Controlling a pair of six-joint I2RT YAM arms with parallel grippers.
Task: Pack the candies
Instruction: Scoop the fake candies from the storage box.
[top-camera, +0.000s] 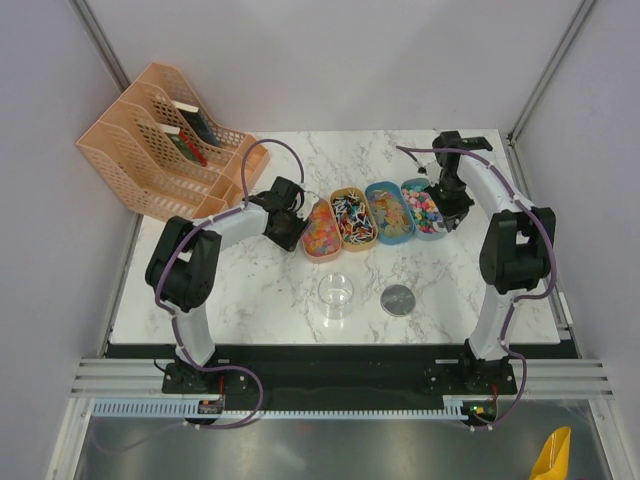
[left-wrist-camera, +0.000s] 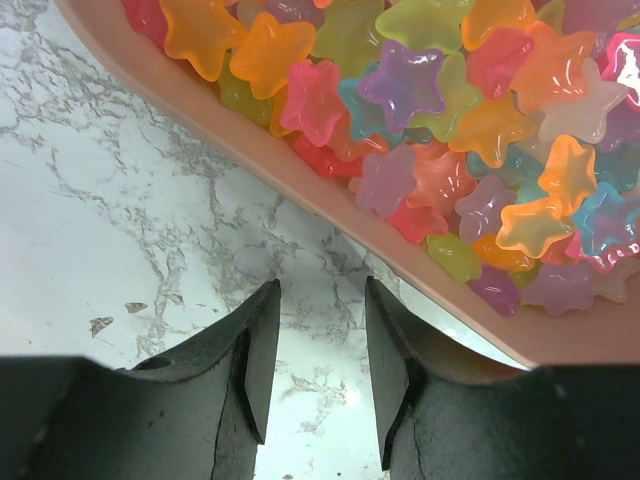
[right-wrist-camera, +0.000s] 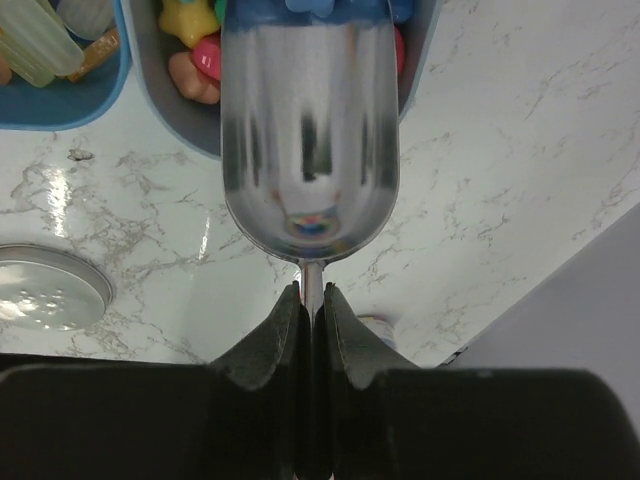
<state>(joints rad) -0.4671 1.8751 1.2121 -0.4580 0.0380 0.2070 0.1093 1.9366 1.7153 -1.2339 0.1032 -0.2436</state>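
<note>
The candies fill a row of oval trays at the table's middle. Glossy star-shaped candies (left-wrist-camera: 420, 90) lie heaped in the pink-orange tray (left-wrist-camera: 300, 172), the leftmost one (top-camera: 322, 228). My left gripper (left-wrist-camera: 318, 370) stands open over bare marble just outside that tray's rim, nothing between its fingers. My right gripper (right-wrist-camera: 312, 295) is shut on the thin handle of a metal scoop (right-wrist-camera: 310, 130). The scoop's front end reaches into the rightmost blue tray (top-camera: 424, 206), among coloured candies (right-wrist-camera: 195, 60). In the top view the right gripper (top-camera: 443, 208) sits at that tray's right side.
An open clear jar (top-camera: 337, 296) and its grey lid (top-camera: 398, 299) lie in front of the trays. An orange tray (top-camera: 353, 218) and a second blue tray (top-camera: 390, 211) sit between the outer two. A peach file organiser (top-camera: 165, 140) stands at the back left.
</note>
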